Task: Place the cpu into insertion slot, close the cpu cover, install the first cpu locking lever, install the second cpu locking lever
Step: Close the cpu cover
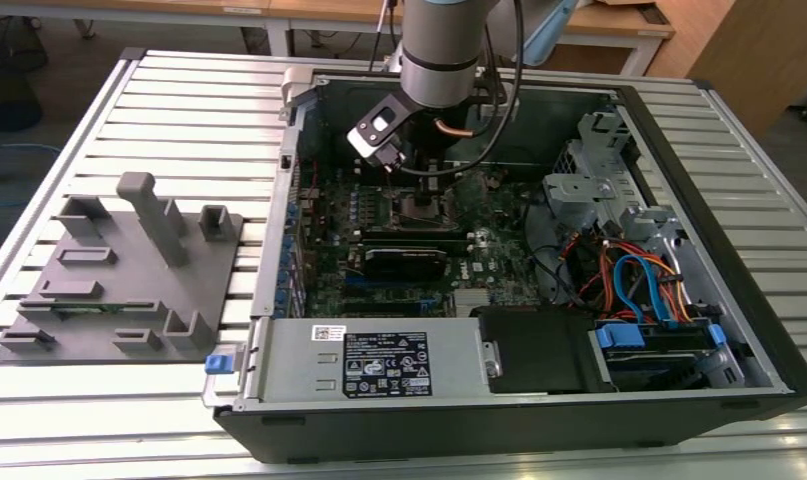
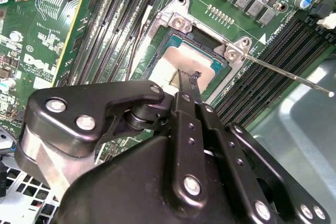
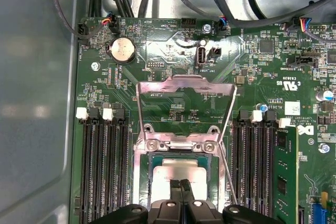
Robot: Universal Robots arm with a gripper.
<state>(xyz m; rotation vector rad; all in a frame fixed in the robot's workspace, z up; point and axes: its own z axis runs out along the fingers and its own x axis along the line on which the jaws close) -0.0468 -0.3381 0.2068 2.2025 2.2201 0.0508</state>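
Looks one step in, with the cpu (image 3: 168, 170) lying in the insertion slot (image 3: 140, 177) right under the fingers (image 3: 176, 192), pinched together on nothing, while the cover (image 3: 184, 83) just beyond stands open and a lever (image 2: 289, 75) beside them juts out unlatched.

Seen from beside the table, the arm (image 1: 441, 45) is a round tube of pale grey metal with a darker band at the joint. Black cables (image 1: 514, 60) run down alongside it. A white-and-black camera block (image 1: 380, 130) is fitted at the wrist. The gripper (image 2: 189, 80) is matt black, with curved linkage plates, two narrow fingers (image 3: 176, 192), silver screws (image 2: 191, 184) at the pivots and a bare aluminium base (image 2: 37, 153).
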